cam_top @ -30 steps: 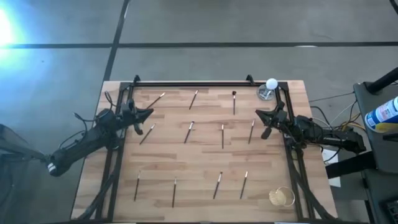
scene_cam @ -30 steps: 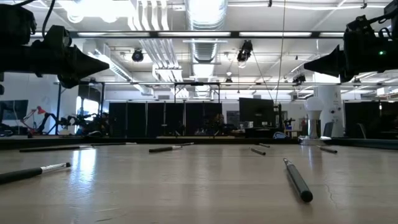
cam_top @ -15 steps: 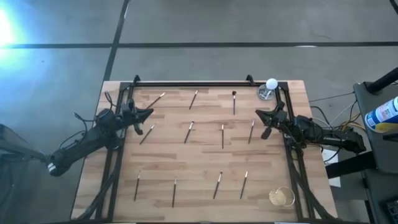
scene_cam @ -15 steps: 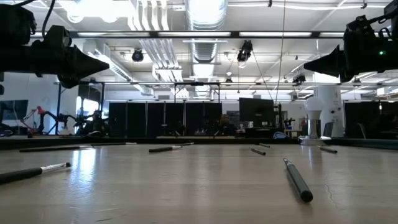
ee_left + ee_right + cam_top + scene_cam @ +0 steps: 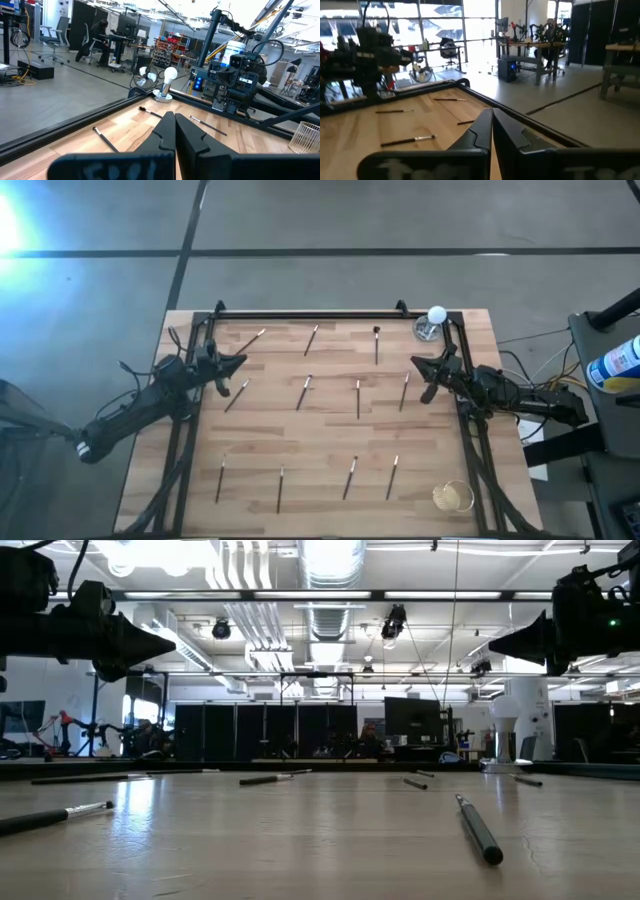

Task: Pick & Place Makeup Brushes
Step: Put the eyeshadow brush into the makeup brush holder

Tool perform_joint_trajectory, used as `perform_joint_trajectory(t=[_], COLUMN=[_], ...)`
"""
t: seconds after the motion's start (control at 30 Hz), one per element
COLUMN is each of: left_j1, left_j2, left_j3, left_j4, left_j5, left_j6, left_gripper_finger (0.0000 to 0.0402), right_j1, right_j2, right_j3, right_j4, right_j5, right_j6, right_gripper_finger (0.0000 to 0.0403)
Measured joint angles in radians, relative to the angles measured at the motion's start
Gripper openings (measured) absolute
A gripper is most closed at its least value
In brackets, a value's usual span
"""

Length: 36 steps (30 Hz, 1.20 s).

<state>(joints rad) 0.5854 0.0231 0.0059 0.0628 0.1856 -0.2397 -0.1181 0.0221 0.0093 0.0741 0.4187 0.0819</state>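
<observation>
Several makeup brushes lie flat and scattered on the wooden table (image 5: 330, 430), thin dark sticks with pale ends, for instance one in the middle (image 5: 304, 391), one near the far rail (image 5: 376, 344) and one at the near side (image 5: 350, 477). My left gripper (image 5: 243, 361) hovers shut above the table's left side, close to a brush (image 5: 236, 395). My right gripper (image 5: 414, 361) hovers shut above the right side, beside another brush (image 5: 404, 391). In the low view both grippers (image 5: 170, 643) (image 5: 495, 644) hang clear above the tabletop.
A black rail frame (image 5: 310, 315) borders the table. A small glass stand with a white ball (image 5: 432, 322) sits at the far right corner, a pale wire cup (image 5: 451, 497) at the near right corner. People sit at desks in the room behind.
</observation>
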Motion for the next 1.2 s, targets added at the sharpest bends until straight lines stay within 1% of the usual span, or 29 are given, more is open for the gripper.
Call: perform_joint_trajectory(t=[0.07,0.2,0.3,0.4,0.5,0.57,0.6,0.73,0.83,1.0,1.07,1.2], left_j1=[0.000,0.000,0.000,0.000,0.000,0.000,0.000,0.000,0.000,0.000,0.000,0.000], left_j2=[0.000,0.000,0.000,0.000,0.000,0.000,0.000,0.000,0.000,0.000,0.000,0.000], left_j3=[0.000,0.000,0.000,0.000,0.000,0.000,0.000,0.000,0.000,0.000,0.000,0.000], left_j4=[0.000,0.000,0.000,0.000,0.000,0.000,0.000,0.000,0.000,0.000,0.000,0.000], left_j5=[0.000,0.000,0.000,0.000,0.000,0.000,0.000,0.000,0.000,0.000,0.000,0.000], left_j6=[0.000,0.000,0.000,0.000,0.000,0.000,0.000,0.000,0.000,0.000,0.000,0.000], left_gripper_finger=[0.0000,0.0000,0.0000,0.0000,0.0000,0.0000,0.0000,0.0000,0.0000,0.0000,0.0000,0.0000], right_j1=[0.000,0.000,0.000,0.000,-0.001,0.000,0.000,-0.001,0.000,0.006,0.016,0.024], right_j2=[0.000,0.000,0.001,0.008,0.032,0.063,0.086,0.229,0.363,0.588,0.678,0.831], right_j3=[0.000,0.000,0.000,0.000,0.000,0.013,0.030,0.130,0.218,0.338,0.383,0.467], right_j4=[0.033,0.096,0.140,0.219,0.311,0.300,0.262,0.032,-0.138,-0.420,-0.543,-0.771], right_j5=[0.000,-0.004,-0.049,-0.058,-0.060,-0.050,-0.025,0.151,0.214,0.228,0.206,0.127], right_j6=[-0.003,-0.067,-0.089,-0.025,0.006,0.051,0.082,0.265,0.433,0.764,0.892,1.130], right_gripper_finger=[0.0008,0.0008,0.0008,0.0008,0.0008,0.0008,0.0008,0.0008,0.0008,0.0008,0.0008,0.0008])
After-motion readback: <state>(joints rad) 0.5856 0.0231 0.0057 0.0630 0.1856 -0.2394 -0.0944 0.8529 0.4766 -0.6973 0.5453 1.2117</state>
